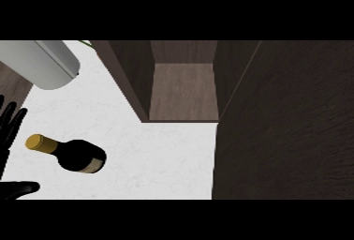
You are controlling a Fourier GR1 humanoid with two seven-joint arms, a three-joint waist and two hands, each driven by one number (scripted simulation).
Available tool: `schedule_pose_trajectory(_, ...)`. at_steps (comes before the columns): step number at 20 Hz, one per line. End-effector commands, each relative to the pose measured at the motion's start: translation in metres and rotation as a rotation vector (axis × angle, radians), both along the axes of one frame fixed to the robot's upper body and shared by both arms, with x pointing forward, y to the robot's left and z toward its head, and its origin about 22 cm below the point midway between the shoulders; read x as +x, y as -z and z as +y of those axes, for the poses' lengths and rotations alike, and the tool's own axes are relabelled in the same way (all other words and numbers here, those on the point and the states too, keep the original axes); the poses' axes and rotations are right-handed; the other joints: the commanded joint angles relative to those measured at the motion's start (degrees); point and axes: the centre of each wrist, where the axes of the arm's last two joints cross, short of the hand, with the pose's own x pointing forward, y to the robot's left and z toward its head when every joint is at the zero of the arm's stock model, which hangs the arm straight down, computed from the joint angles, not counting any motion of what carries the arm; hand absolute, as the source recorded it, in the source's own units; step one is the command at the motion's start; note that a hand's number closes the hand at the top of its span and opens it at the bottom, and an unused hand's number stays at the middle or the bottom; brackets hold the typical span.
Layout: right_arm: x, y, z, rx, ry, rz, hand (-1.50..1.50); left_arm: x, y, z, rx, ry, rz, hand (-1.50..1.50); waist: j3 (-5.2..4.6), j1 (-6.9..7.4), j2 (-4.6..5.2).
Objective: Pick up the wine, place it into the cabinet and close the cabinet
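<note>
The wine bottle (77, 157) is dark with a gold cap and a gold band. It stands on the white counter (159, 159) at the lower left, seen from steeply above, its cap pointing up-left. My left hand (8, 133) shows at the left edge, fingers straight and pointing up, thumb low at the bottom left. The hand is open and sits just left of the bottle's cap, apart from it. The cabinet (181, 91) is open at top centre, with a bare brown shelf inside. Its dark door (287, 126) stands open on the right. My right hand is out of sight.
A pale grey cylinder-shaped object (45, 63) lies at the top left corner. A dark wood strip (12, 84) runs along the left edge beneath it. The cabinet's left wall (128, 77) juts toward the counter.
</note>
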Motion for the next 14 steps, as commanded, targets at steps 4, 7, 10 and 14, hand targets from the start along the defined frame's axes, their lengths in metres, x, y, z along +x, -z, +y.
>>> schedule_pose_trajectory(4, -0.005, -0.024, -0.01, -0.007, -0.016, 0.001, -1.5, 0.002, 0.034, 0.015, 0.02, -0.01, 0.028, -1.5, -0.02, -0.04, 0.02)
schedule_pose_trajectory(7, -0.009, -0.008, -0.018, -0.001, -0.011, -0.003, -1.5, -0.003, 0.044, 0.016, 0.013, -0.011, 0.069, -1.5, 0.0, -0.11, -0.01)
schedule_pose_trajectory(10, -0.019, 0.005, 0.002, -0.003, -0.024, -0.008, -1.5, -0.015, 0.059, 0.031, 0.02, -0.027, 0.054, -1.5, 0.0, -0.08, -0.04)
schedule_pose_trajectory(14, -0.01, -0.01, 0.008, 0.003, -0.019, -0.001, -1.5, -0.007, 0.075, 0.025, 0.038, -0.017, 0.081, -1.5, -0.01, 0.0, -0.01)
